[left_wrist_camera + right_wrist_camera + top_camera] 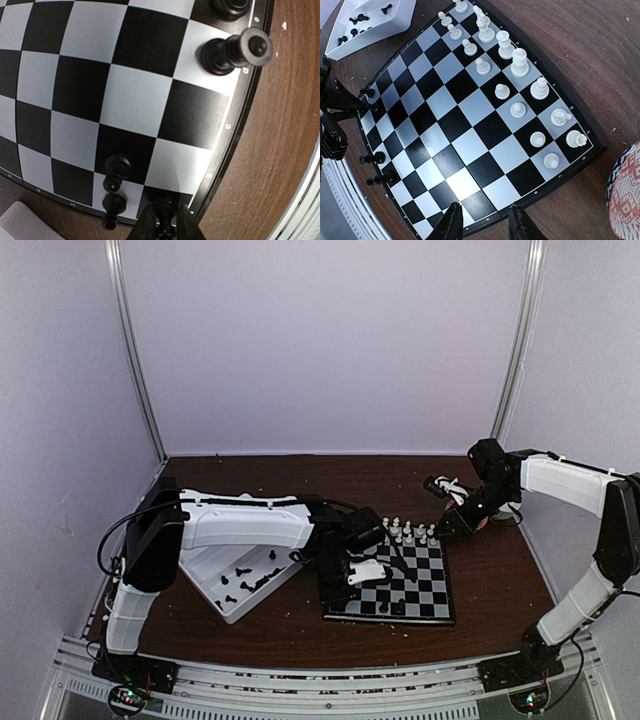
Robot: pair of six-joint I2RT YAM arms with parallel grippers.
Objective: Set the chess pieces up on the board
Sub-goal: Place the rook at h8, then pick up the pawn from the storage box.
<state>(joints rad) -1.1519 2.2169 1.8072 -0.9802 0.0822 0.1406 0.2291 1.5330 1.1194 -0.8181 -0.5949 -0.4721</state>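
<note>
The board (428, 585) lies right of centre. My left gripper (165, 222) is shut on a black chess piece (164, 206) that stands on the board's (135, 95) corner square at its near edge. Two black pieces (116, 167) stand just left of it, and two more (235, 50) stand along the same edge further on. My right gripper (485, 225) is open and empty, hovering over the board's (470, 110) side edge. In the top view it (450, 525) is at the board's far right corner. My left gripper (340, 575) is at the board's left side.
White pieces (502, 91) fill two rows on the far side of the board. A white two-compartment tray (205, 570), left of the board, holds several loose black pieces (245, 580); it also shows in the right wrist view (395, 17). A red-and-white patterned object (625, 195) lies right of the board.
</note>
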